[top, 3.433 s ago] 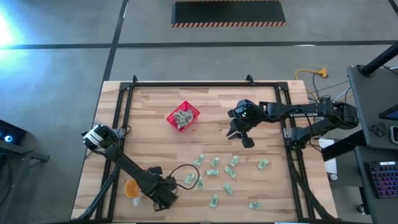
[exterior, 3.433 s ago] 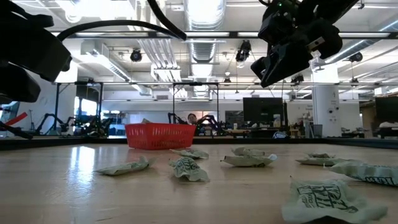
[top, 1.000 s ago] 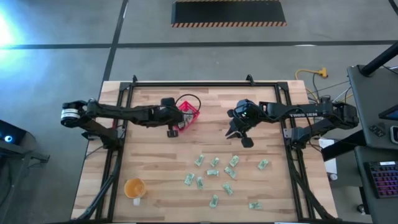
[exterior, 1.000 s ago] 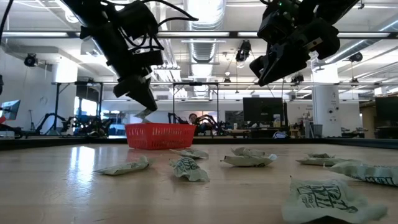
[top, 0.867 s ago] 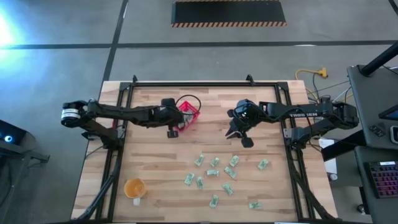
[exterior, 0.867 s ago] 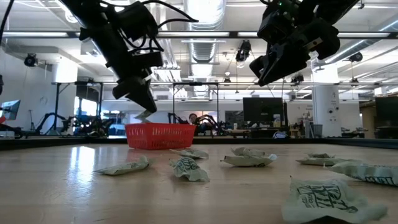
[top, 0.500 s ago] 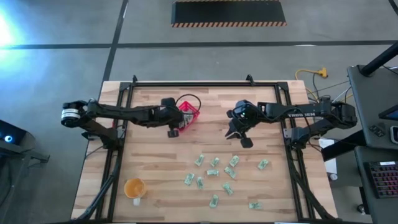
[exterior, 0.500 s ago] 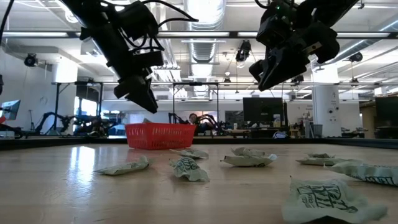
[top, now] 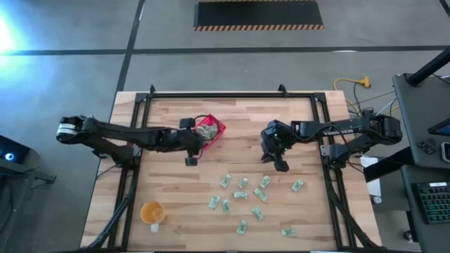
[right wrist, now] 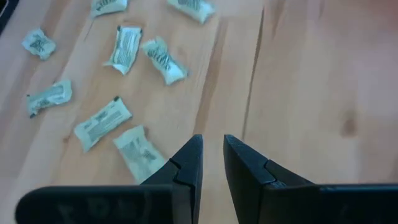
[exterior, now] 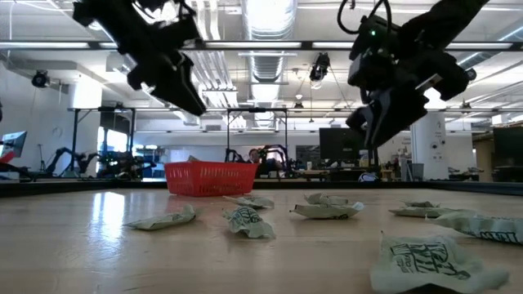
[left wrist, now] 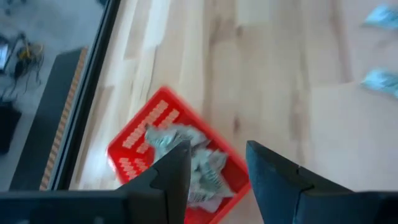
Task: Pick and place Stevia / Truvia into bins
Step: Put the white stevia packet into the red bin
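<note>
Pale green and white Stevia packets (top: 242, 195) lie scattered across the near-right part of the wooden table (top: 295, 126); more are heaped in the small red basket (top: 211, 130) toward the far left. The left gripper (top: 191, 153) hangs just left of and nearer than the basket, fingers apart and empty. The right gripper (top: 278, 160) hovers above the scattered packets — fingers narrowly parted, holding nothing. An orange cup (top: 150, 212) stands near-left.

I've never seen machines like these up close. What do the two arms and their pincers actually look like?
Both are slim, dark, jointed arms. The left arm ends in a pale cap at its outer joint and carries a looping black cable. The right arm bears small white lettering. Each pincer is two dark, blunt, angular fingers.
</note>
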